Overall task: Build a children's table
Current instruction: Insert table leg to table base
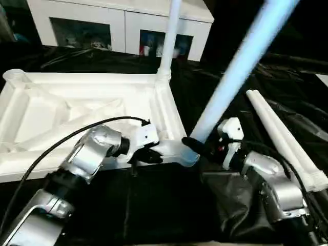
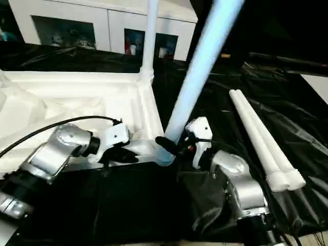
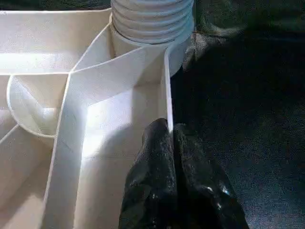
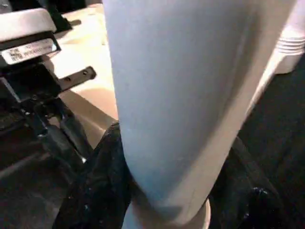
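white ribbed table top [image 1: 77,110] lies underside up, one leg [image 1: 171,36] socketed. right gripper [image 1: 197,146] clamps a tilted leg [image 1: 241,66] at the near corner; left gripper [image 3: 172,143] pinches the rim beside it.

Two spare legs [image 1: 287,138] lie right of tabletop [image 1: 77,118].

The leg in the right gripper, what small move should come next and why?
Probably tip the leg upright over the near corner socket. The right gripper grips it near its lower end, which sits at that socket, but the leg leans steeply away, unlike the standing leg at the far corner. The left gripper pinches the tabletop wall, steadying it.
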Tool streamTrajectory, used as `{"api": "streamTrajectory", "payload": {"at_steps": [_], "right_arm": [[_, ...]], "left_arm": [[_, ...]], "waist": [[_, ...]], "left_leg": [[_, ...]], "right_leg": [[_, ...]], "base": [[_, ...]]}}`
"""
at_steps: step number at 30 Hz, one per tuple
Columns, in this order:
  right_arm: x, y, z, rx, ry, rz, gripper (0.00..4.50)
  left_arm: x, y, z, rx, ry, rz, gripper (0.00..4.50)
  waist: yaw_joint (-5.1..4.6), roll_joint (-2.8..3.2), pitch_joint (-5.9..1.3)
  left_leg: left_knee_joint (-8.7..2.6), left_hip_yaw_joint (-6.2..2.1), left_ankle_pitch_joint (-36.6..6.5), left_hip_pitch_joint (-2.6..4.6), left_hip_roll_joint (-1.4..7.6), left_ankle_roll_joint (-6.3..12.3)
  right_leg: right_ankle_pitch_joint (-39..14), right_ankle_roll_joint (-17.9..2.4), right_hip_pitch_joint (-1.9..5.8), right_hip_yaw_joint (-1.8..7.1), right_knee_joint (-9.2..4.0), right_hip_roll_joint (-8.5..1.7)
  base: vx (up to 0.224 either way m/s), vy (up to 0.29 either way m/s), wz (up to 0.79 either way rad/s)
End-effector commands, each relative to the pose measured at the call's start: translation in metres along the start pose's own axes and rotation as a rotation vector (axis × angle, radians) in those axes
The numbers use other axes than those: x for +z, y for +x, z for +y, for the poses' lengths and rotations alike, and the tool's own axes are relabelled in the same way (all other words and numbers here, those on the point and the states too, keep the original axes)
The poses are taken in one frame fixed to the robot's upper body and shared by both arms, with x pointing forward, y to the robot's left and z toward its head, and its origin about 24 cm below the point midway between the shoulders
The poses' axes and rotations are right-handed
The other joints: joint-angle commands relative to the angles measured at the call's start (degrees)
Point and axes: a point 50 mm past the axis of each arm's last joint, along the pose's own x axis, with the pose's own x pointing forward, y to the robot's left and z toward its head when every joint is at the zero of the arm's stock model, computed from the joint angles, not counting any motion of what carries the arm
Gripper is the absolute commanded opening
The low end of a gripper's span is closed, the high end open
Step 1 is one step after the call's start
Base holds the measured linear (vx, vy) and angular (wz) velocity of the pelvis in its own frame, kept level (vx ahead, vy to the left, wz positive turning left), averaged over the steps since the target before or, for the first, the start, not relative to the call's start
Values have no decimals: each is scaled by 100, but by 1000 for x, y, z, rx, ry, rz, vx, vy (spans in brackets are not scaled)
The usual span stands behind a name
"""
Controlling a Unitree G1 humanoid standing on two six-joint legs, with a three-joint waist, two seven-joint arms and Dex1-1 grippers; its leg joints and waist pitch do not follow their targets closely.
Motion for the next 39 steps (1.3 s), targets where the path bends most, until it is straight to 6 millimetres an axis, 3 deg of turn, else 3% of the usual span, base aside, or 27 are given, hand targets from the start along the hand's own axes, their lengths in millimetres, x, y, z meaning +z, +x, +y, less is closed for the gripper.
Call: {"api": "streamTrajectory", "payload": {"at_steps": [1,3,4,6,7,9,10,12,13,16,20,21,27,29,34,39], "right_arm": [[-79,-20,8,-3,265,345,185],[-76,-26,11,87,261,351,185],[-75,-27,11,108,260,353,185],[-72,-33,14,184,255,364,185],[-71,-36,16,226,243,373,185],[-70,-43,20,302,218,397,185],[-70,-48,23,354,197,420,185],[-70,-50,25,382,189,430,185],[-70,-52,26,400,186,436,185],[-72,-56,30,436,160,466,184],[-74,-56,31,444,154,484,184],[-76,-56,32,451,122,506,184],[-81,-56,35,455,32,537,184],[-83,-55,36,444,24,532,184],[-84,-51,39,394,30,476,184],[-86,-53,40,390,42,466,184]], "left_arm": [[3,5,-7,-80,38,-1,0],[5,3,-12,-138,78,-20,0],[6,3,-13,-152,86,-23,0],[6,1,-16,-196,123,-14,0],[7,1,-16,-207,143,-2,0],[8,0,-15,-215,175,13,0],[10,-1,-14,-214,194,15,0],[12,-1,-13,-215,204,9,0],[13,-2,-12,-217,211,4,0],[16,-3,-9,-216,235,8,0],[16,-3,-8,-218,242,13,0],[16,-4,-7,-213,247,20,0],[14,-5,-3,-188,242,35,0],[13,-5,-2,-183,239,38,0],[13,-5,0,-174,231,37,0],[13,-4,1,-181,233,34,0]], "waist": [[11,137,-47],[52,130,-96],[65,126,-131],[65,128,-146],[80,144,-157],[74,120,-217],[102,109,-249],[142,119,-268],[151,119,-279],[166,133,-278],[168,140,-258],[171,162,-237],[165,147,-177],[179,135,-195],[169,144,-206],[165,155,-168]], "left_leg": [[-533,-124,-2352,8,375,-15],[-523,-116,-2139,29,384,29],[-509,-98,-1780,11,400,111],[-473,-44,-1338,25,406,252],[-451,-22,-1282,43,411,299],[-372,13,-663,8,392,451],[-302,56,-172,24,371,641],[-250,92,249,22,350,919],[-242,92,302,17,348,952],[-253,81,178,18,368,956],[-304,78,-246,28,394,725],[-340,74,-550,37,409,548],[-430,64,-1339,56,417,121],[-434,60,-1437,72,422,80],[-430,55,-1233,38,414,123],[-490,26,-1967,57,422,-28]], "right_leg": [[-2397,-701,-17,346,-542,-449],[-2347,-646,-10,356,-548,-453],[-1800,-723,25,352,-492,-425],[-830,-959,18,332,-399,-354],[-571,-1090,22,319,-371,-335],[382,-1306,87,292,-244,-299],[1064,-1431,98,281,-185,-283],[1661,-1598,111,289,-124,-287],[1711,-1610,125,288,-115,-291],[1449,-1608,136,274,-131,-297],[740,-1529,134,269,-194,-310],[382,-1464,124,271,-231,-311],[-699,-1130,96,301,-338,-322],[-819,-1071,91,324,-359,-339],[-433,-1099,106,307,-320,-318],[-1642,-857,50,335,-456,-356]], "base": [[53,-35,0],[52,-33,1],[0,0,0],[75,-27,7],[134,-34,11],[92,-16,4],[0,0,0],[68,-1,5],[62,0,6],[0,0,0],[0,0,0],[0,0,0],[0,0,0],[0,0,0],[0,0,0],[0,0,0]]}}
